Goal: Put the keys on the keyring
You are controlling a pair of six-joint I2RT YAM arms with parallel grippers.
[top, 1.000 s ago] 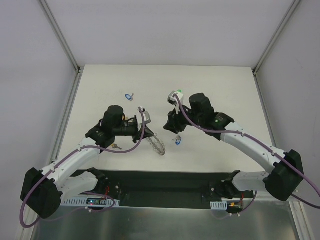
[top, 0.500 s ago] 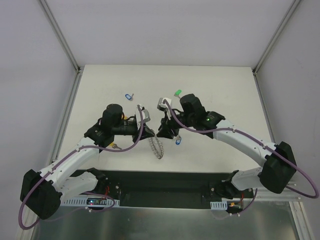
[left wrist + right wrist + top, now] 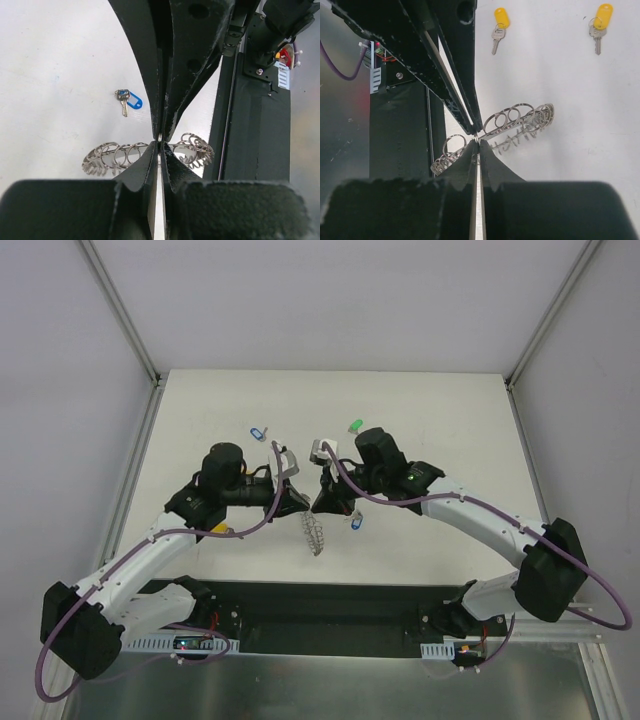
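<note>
White surface [image 3: 450, 420], 1 keyring [image 3: 316, 533]: light, stiff, probably slippery wire, best pinched at the rim, where left end effector [image 3: 159, 142] and right end effector [image 3: 476, 140] clamp shut.

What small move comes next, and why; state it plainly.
Probably open the right claw and leave the keyring to the left claw: both are shut on it, neither holds a key, and the blue key lies loose on the table nearby.
</note>
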